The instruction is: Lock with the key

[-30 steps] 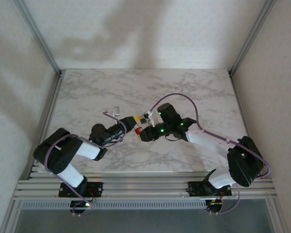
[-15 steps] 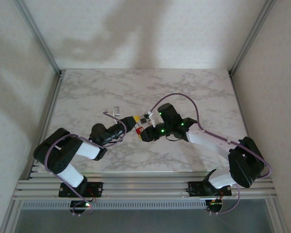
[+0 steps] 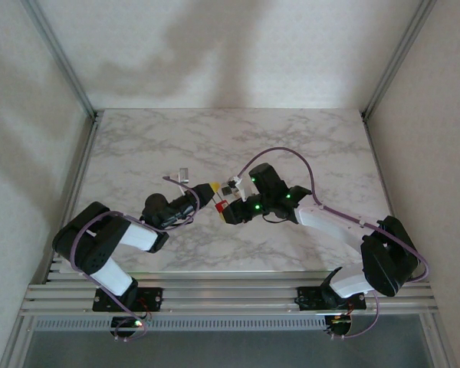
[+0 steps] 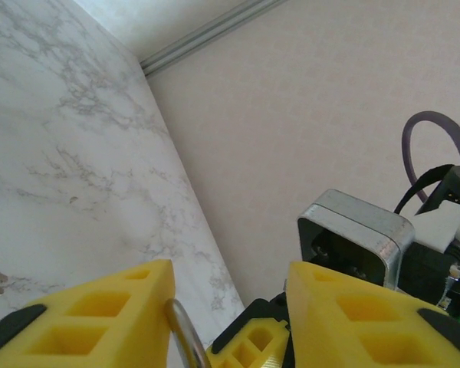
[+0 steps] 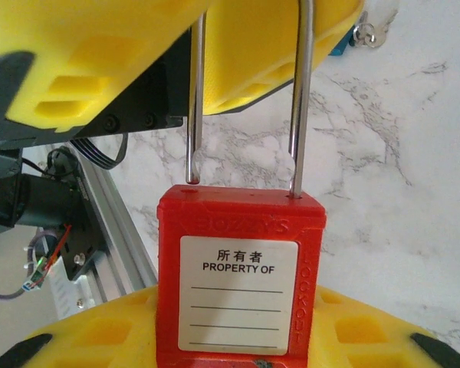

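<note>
Right tool (image 5: 241, 341) is grasping the red padlock (image 5: 241, 284); the key (image 5: 366, 32) is lying loose on the desk (image 3: 314, 146).
The padlock is sitting upright between the right tool's yellow fingers, label facing its wrist camera and shackle (image 5: 300, 115) pointing up into the left tool (image 4: 230, 307). The short leg's tip is sitting right at the top of the body. Left tool's fingers are standing either side of the shackle, one leg against one finger. It's not clenched on it; can't tell if it's closing or released. The key is resting beyond the left tool, touching neither tool.
</note>
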Available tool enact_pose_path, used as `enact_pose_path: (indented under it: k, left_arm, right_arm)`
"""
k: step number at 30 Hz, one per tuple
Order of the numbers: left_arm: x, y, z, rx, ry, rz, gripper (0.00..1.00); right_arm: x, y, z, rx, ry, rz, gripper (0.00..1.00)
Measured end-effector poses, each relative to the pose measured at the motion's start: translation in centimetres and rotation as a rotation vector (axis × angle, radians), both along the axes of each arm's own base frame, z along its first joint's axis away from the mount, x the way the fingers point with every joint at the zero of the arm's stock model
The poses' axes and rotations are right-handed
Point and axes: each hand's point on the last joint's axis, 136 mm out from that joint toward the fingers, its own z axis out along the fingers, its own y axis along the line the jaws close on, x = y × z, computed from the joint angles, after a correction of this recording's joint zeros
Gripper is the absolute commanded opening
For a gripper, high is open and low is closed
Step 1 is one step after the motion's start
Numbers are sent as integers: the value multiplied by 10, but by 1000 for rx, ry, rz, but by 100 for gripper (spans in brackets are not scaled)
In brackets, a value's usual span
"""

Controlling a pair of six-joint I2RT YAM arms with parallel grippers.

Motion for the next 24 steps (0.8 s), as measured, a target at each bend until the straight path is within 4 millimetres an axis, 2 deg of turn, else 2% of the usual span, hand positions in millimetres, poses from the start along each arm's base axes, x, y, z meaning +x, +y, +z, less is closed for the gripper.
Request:
enact_pose_path:
  k: [19, 24]
  left_arm:
    - [4, 0, -8, 21, 37, 5, 20]
    - [6, 0, -12, 30, 50, 10, 10]
  right_arm:
    - [2, -1, -3, -44, -43, -7, 0]
    - [2, -1, -4, -57, -59, -11, 0]
